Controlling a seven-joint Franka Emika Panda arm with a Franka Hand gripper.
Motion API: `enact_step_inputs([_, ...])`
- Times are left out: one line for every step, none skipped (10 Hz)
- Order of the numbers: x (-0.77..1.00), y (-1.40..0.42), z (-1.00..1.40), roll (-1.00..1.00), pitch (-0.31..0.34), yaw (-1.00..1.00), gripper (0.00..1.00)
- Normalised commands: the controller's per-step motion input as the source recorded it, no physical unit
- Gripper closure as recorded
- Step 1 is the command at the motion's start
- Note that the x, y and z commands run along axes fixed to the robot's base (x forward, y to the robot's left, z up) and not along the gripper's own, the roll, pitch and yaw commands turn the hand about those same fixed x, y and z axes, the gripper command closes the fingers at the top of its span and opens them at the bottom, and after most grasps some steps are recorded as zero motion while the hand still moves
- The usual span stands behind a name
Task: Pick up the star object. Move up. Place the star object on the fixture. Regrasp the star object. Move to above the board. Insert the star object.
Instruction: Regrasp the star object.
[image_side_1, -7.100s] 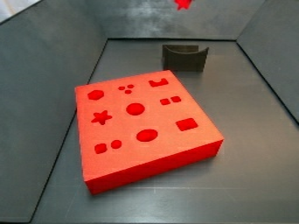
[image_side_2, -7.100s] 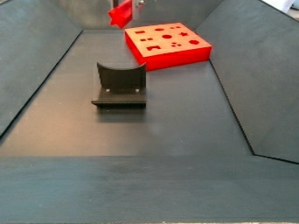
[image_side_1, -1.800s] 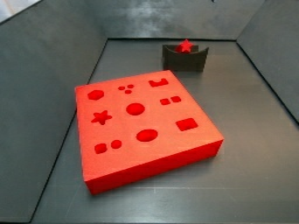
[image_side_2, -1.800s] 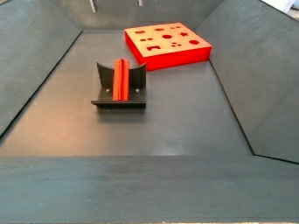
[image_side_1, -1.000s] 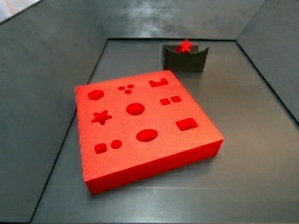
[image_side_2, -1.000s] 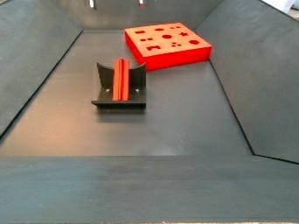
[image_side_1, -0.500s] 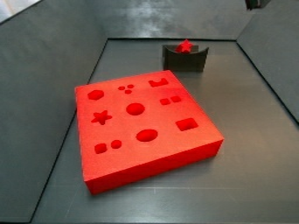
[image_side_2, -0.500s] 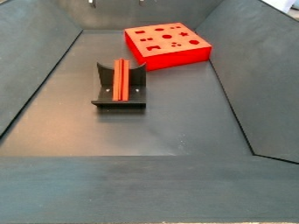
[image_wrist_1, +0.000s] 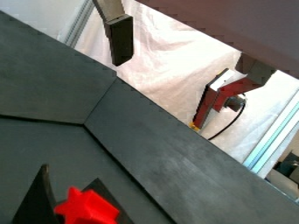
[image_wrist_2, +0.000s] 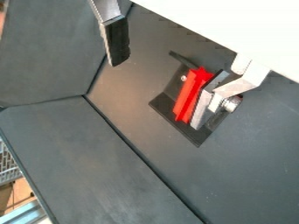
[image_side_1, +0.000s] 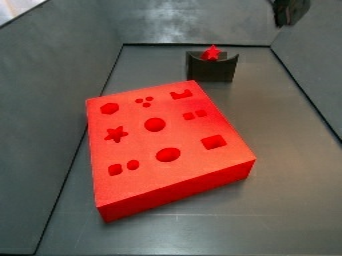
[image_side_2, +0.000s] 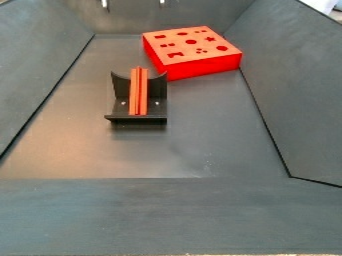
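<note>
The star object (image_wrist_2: 191, 93) sits in the fixture (image_side_2: 136, 98), and the gripper (image_wrist_2: 176, 58) hangs above it with nothing between the fingers (image_wrist_2: 114, 39). Those silver plates stand well apart, one dark pad clear in both wrist views, the opposite finger (image_wrist_2: 225, 92) showing off to the far side of the red piece. So this reads as the regrasp step, not yet begun. To do it well, I'd say bring the gripper down until the red piece lies squarely between the pads, line the plates up with its long flat sides, and close only when it is centred, because a skewed grip here would spoil the fit at the board (image_side_1: 162, 144). Watch the fixture's upright wall too: a fingertip could clip it on the way down. Relative to the fingers, the star object lies below them and nearer the far finger than the near one, in contact with neither. In a side view the gripper (image_side_1: 290, 10) barely peeks in at the top edge, high over the fixture
</note>
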Motion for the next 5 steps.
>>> enact_step_inputs([0.04,0.07,-1.0,0.17,-0.012,0.08,0.0])
enact_step_inputs([0.05,0.06,-1.0,0.12,-0.024,0.08,0.0])
enact_step_inputs([0.06,0.06,-1.0,0.08,-0.036,0.07,0.0])
enact_step_inputs([0.07,0.06,-1.0,0.07,-0.046,0.06,0.0])
enact_step_inputs([0.08,0.05,-1.0,0.07,-0.056,0.05,0.0])
